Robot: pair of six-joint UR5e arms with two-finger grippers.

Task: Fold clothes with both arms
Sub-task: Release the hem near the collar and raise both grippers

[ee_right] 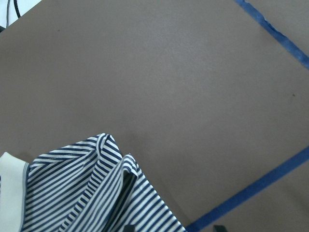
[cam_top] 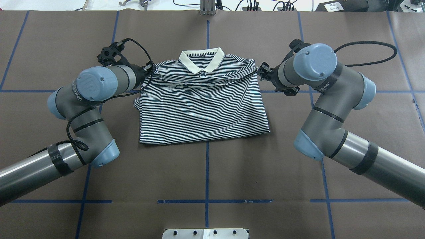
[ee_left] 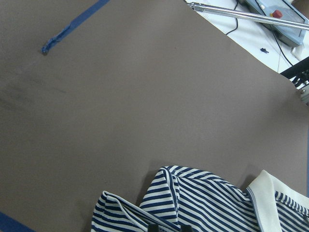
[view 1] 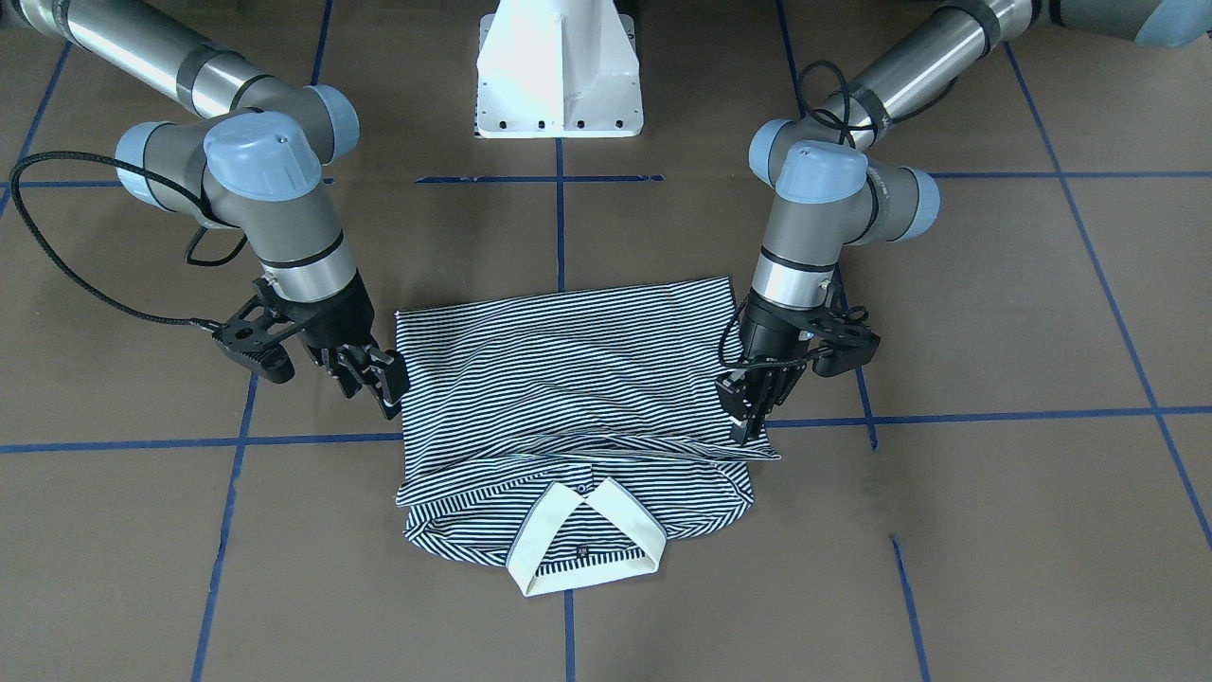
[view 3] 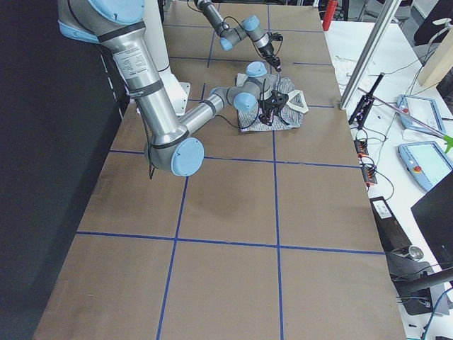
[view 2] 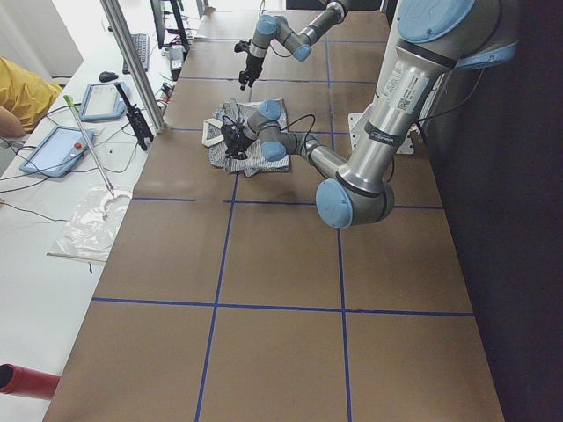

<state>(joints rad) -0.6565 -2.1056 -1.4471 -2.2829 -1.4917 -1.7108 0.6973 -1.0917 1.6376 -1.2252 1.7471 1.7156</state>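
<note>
Evidently, front view: left hand [view 1: 748, 421] hovers part open over polo shirt [view 1: 568, 379] at 3 o'clock, right hand [view 1: 383, 388] gapes empty at 9 o'clock; best close both, then lift both evenly.

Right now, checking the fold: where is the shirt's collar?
In the overhead view the collar lies at the far edge of the polo shirt, on the centre blue line, between the left gripper and the right gripper.

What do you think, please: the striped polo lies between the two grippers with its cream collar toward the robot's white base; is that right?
Not quite: the cream collar points away from the white base, as the overhead exterior view shows. The striped polo does lie between the left gripper and the right gripper.
</note>
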